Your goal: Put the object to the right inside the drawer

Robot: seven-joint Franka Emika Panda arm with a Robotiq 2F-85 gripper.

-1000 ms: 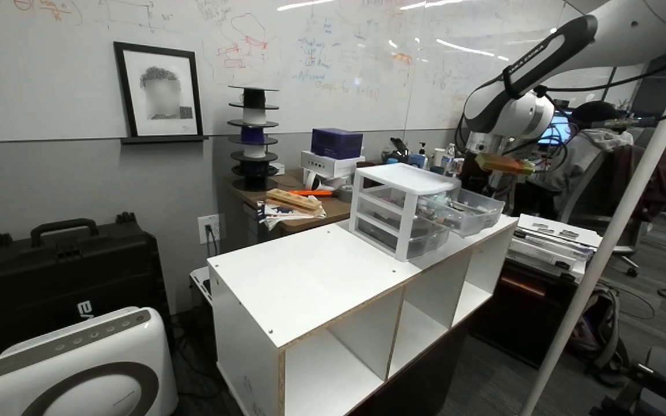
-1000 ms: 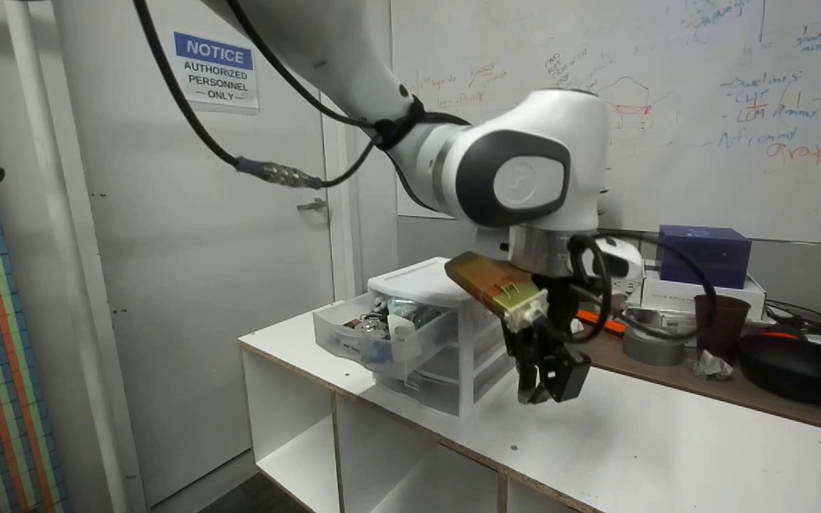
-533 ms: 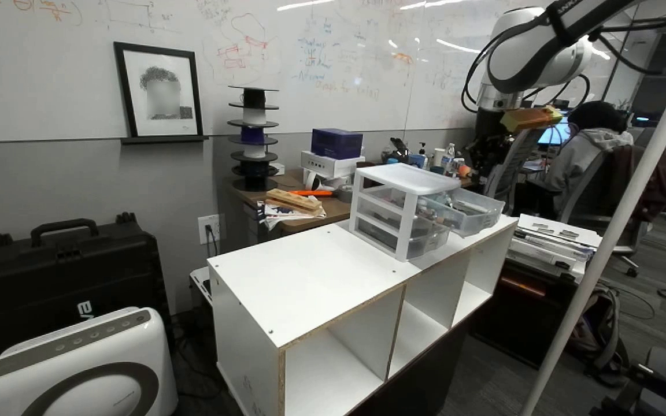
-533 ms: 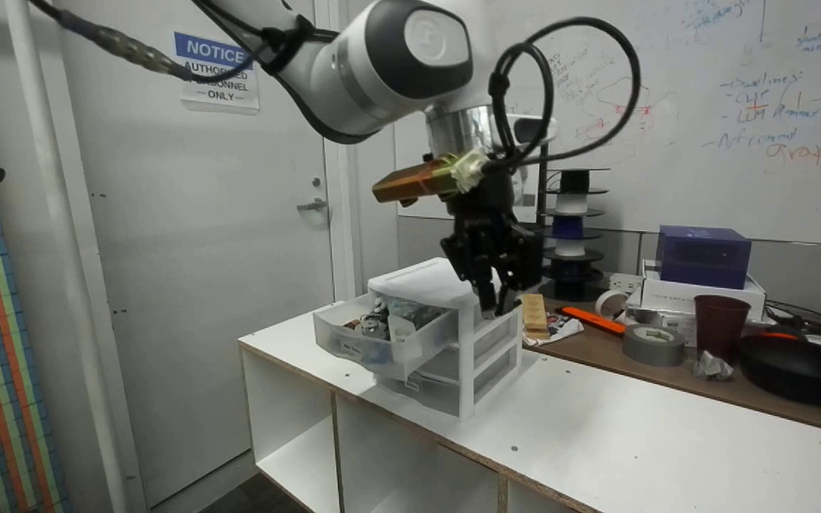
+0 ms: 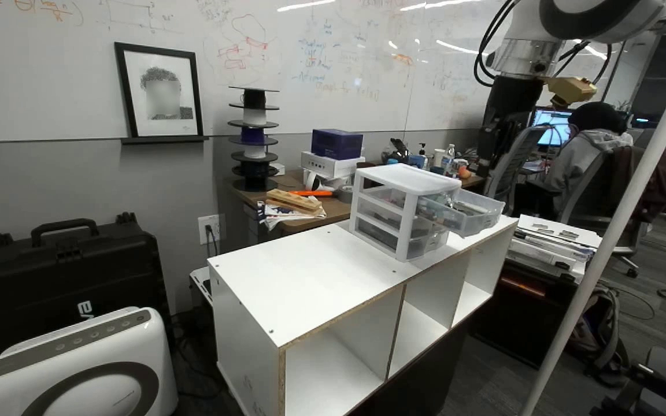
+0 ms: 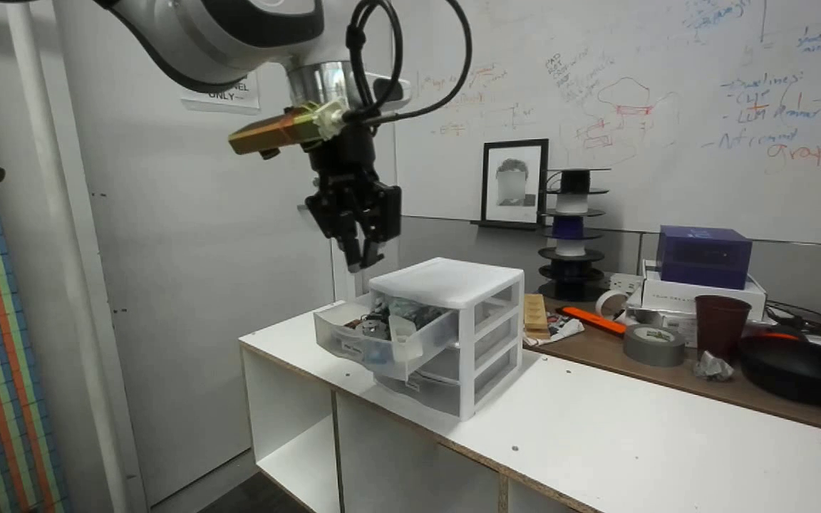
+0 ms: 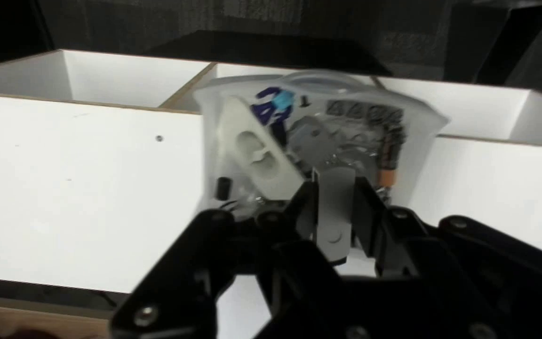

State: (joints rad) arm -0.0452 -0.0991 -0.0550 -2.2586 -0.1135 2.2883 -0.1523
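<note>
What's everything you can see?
Grey object: one, grey, between fingers
Open drawer: one, clear, jutting from drawer unit
Drawer bits: uncounted, mixed, inside
Drawer unit: one, white, on shelf
Shelf: one, white, under drawer unit
Desk: one, brown, behind shelf
Spool stack: one, multicoloured, desk
Purple box: one, purple, on white box
Cup: one, maroon, desk
Pan: one, black, desk
Case: one, black, by wall
Seated person: one, grey hoodie, near screen
Robot arm: one, white-grey, overhead
Fingers: two, black, above open drawer
</note>
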